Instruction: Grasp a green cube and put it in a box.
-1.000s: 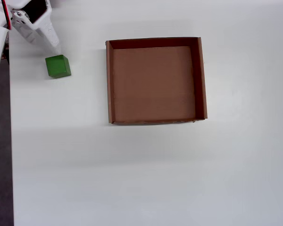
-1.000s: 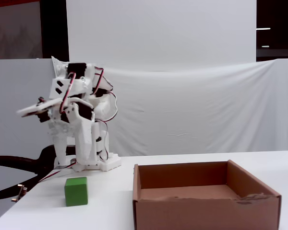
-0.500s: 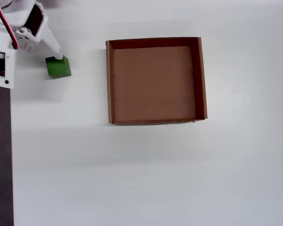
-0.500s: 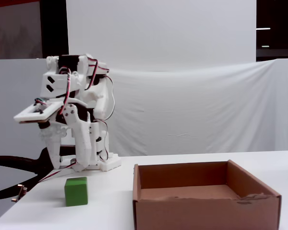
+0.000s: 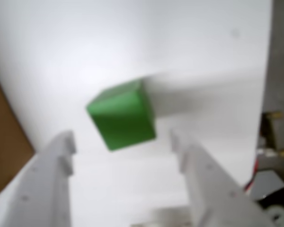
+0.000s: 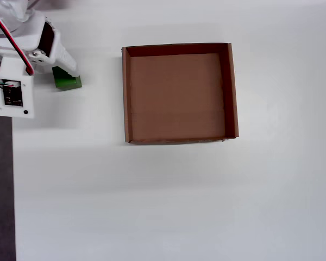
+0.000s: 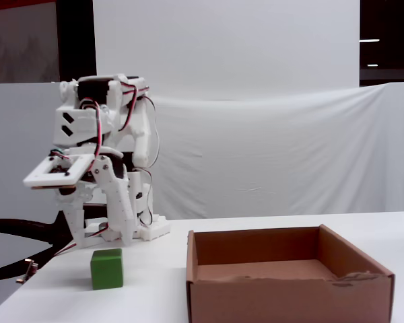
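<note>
Claw (image 5: 123,142): white, two-fingered, fingers spread wide with nothing between them. In the wrist view one finger (image 5: 47,179) rises from the lower left and the other finger (image 5: 213,184) from the lower right; both stand apart from the cube. In the fixed view the claw (image 7: 97,239) points downward just behind the cube, with its fingertips near the height of the cube's top. In the overhead view the claw (image 6: 62,62) covers part of the cube.

Green cube (image 5: 123,115): small, bright green, matte, blurred in the wrist view. It sits on the tabletop, ahead of the gap between the fingers. In the overhead view the green cube (image 6: 69,82) lies near the left edge of the tabletop, well apart from the box. In the fixed view the green cube (image 7: 107,268) rests upright, left of the box.

Arm (image 7: 97,134): white, with red and black wires, bent over the cube.

Box (image 6: 126,92): shallow square brown cardboard tray, low walls, interior bare. In the fixed view the box (image 7: 289,299) stands at the front right.

Tabletop (image 6: 179,206): white, plain.
</note>
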Controlling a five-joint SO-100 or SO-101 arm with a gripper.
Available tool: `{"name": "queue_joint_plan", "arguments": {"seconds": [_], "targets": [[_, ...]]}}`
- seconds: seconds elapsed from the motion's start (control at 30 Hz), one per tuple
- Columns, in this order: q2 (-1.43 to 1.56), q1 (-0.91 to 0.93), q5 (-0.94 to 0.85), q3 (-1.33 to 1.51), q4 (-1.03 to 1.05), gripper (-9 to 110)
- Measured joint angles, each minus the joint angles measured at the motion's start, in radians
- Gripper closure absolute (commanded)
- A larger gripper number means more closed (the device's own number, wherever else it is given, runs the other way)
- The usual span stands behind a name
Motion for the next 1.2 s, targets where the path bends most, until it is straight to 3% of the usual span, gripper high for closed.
{"name": "queue_joint_plan", "arguments": {"seconds": [1.2], "targets": [[-0.121,0.0,-0.156,0.038,-0.094,72]]}}
